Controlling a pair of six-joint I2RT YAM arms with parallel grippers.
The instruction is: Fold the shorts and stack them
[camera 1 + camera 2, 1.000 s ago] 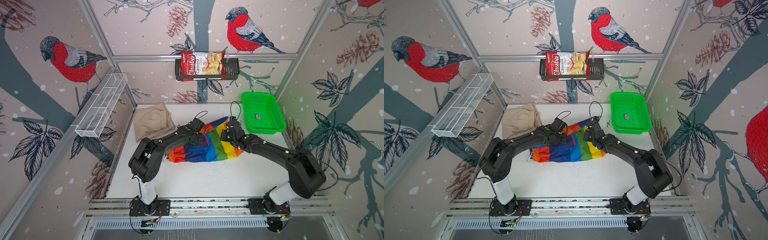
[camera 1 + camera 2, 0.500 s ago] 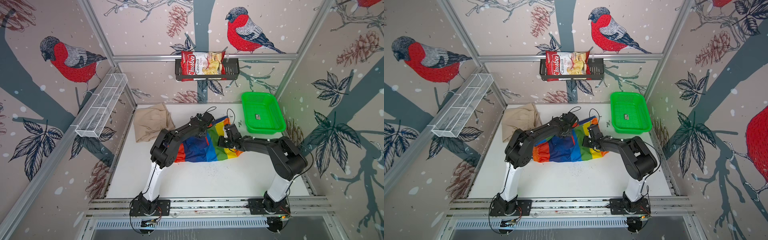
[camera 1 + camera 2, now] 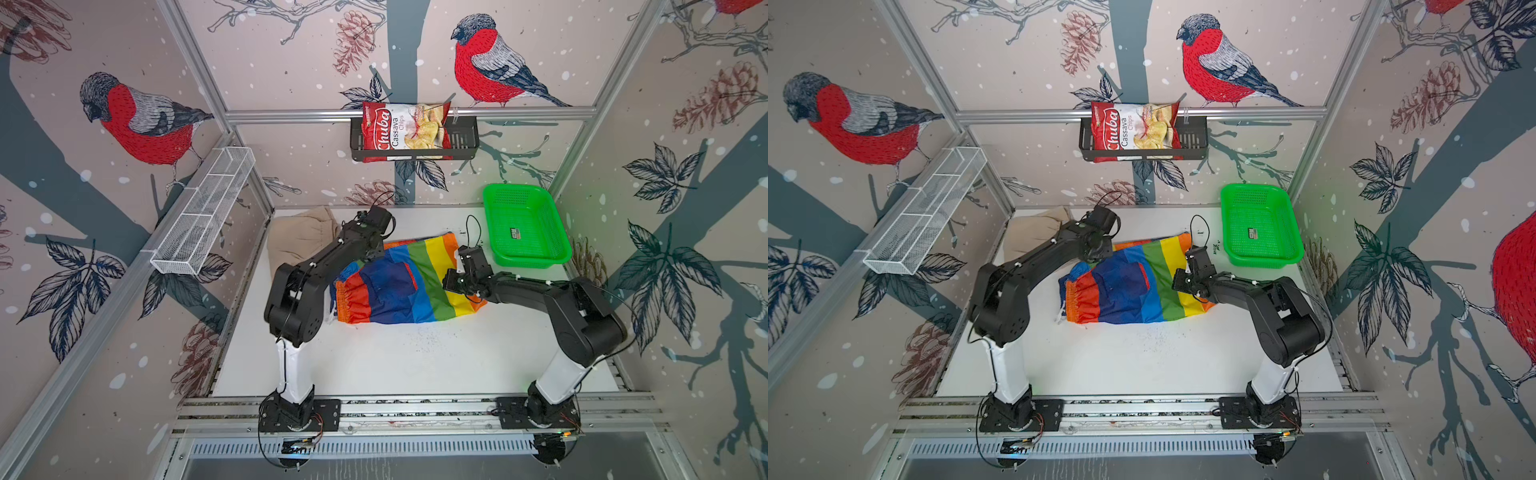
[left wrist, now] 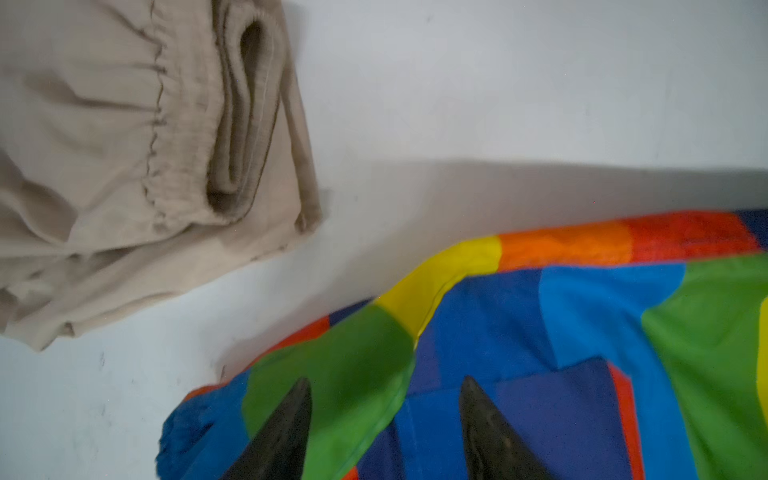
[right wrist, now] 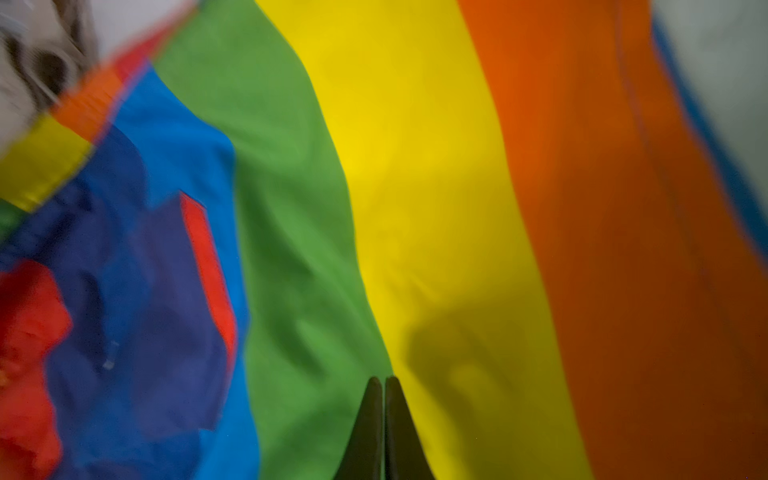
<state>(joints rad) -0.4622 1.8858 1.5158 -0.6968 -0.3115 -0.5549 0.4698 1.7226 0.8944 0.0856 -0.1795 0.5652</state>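
Observation:
The rainbow shorts [image 3: 399, 286] [image 3: 1129, 291] lie folded and spread in the middle of the white table, their gathered waist toward the left. The beige shorts [image 3: 299, 237] [image 3: 1034, 232] [image 4: 124, 145] sit folded at the back left. My left gripper [image 4: 385, 379] hovers open over the far left edge of the rainbow shorts [image 4: 540, 332], with nothing between its fingers. My right gripper [image 5: 383, 379] is shut, fingers together, just above the green and yellow stripes [image 5: 374, 166] near the shorts' right end. In both top views its wrist [image 3: 469, 266] [image 3: 1198, 266] covers that spot.
A green plastic basket [image 3: 536, 259] [image 3: 1266, 259] stands at the back right, close to my right wrist. A chips bag [image 3: 405, 131] hangs in a black shelf on the back wall. A white wire rack [image 3: 203, 216] runs along the left wall. White table [image 3: 395, 361] lies bare in front of the shorts.
My left gripper has moved from the shorts' middle toward their far left edge, elbow raised. The right arm has drawn its elbow back. More of the rainbow shorts lies uncovered.

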